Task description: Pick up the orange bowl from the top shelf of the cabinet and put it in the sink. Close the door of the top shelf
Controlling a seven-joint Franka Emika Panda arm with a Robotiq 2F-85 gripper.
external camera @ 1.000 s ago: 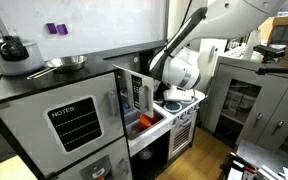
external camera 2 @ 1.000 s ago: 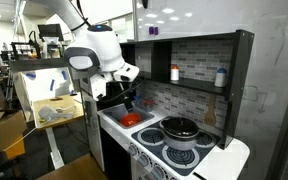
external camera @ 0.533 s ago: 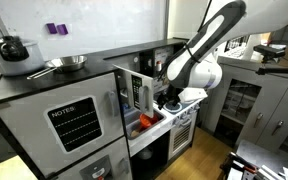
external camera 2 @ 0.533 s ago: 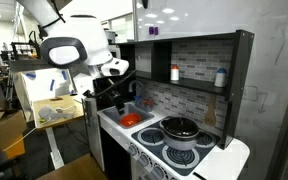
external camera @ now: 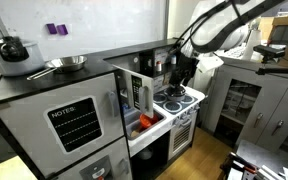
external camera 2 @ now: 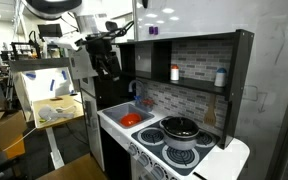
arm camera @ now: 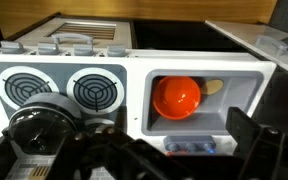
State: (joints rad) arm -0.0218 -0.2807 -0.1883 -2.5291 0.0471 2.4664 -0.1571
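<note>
Laboratory room, toy kitchen unit. The orange bowl (arm camera: pixel 178 97) sits in the sink (arm camera: pixel 246 85) at the counter's end, beside the burners (arm camera: pixel 62 90). The gripper (external camera 2: pixel 110 68) hangs above that end, fingers apart, holding nothing. The bowl is judged light, rigid and smooth-sided; its rim offers the surest hold.

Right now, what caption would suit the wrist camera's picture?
Seen from above: an orange bowl rests in the toy kitchen's sink, beside two stove burners.

Orange bowl (arm camera: pixel 177 97): smooth, glossy plastic. Sink (arm camera: pixel 249 100): matt grey plastic. Pan (external camera: pixel 66 63): shiny bare metal. Pot (external camera 2: pixel 181 128): grey body, glossy black lid.
</note>
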